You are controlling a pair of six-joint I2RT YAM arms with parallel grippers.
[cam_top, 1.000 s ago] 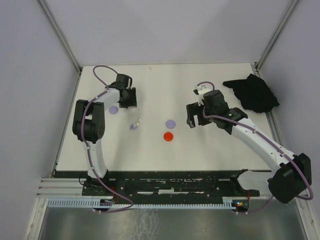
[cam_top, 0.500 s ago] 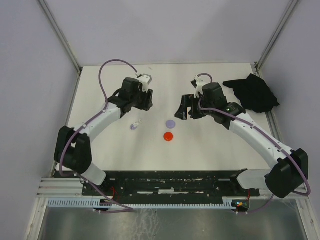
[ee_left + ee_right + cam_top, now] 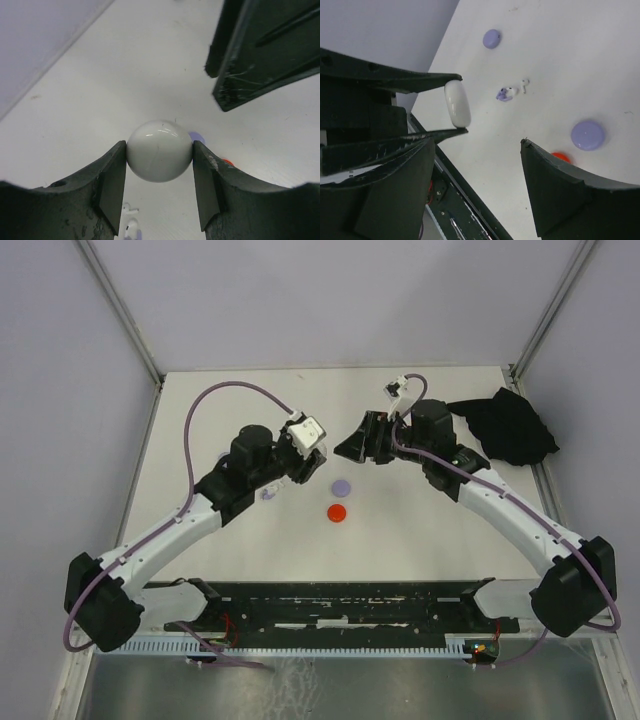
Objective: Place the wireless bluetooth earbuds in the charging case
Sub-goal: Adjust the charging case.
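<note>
The charging case [image 3: 160, 150], a smooth white rounded shell, is pinched between the two fingers of my left gripper [image 3: 160, 148] and held above the table. The right wrist view shows the case [image 3: 457, 104] edge-on between those fingers. My right gripper [image 3: 477, 147] is open with nothing between its jaws, and it faces the case from close by. In the top view the left gripper [image 3: 318, 462] and right gripper [image 3: 352, 445] nearly meet at mid-table. The earbuds [image 3: 506, 93], a lilac-and-white piece with a small white one beside it, lie on the table below.
A lilac disc [image 3: 342, 486] and a red disc [image 3: 338, 512] lie just below the two grippers. Another lilac disc [image 3: 491, 38] sits at the far left of the table. A black cloth [image 3: 510, 425] is heaped at the back right.
My left arm has swung from the far left to mid-table, carrying the white case. My right gripper has moved left toward it, its jaws somewhat narrower than before.
</note>
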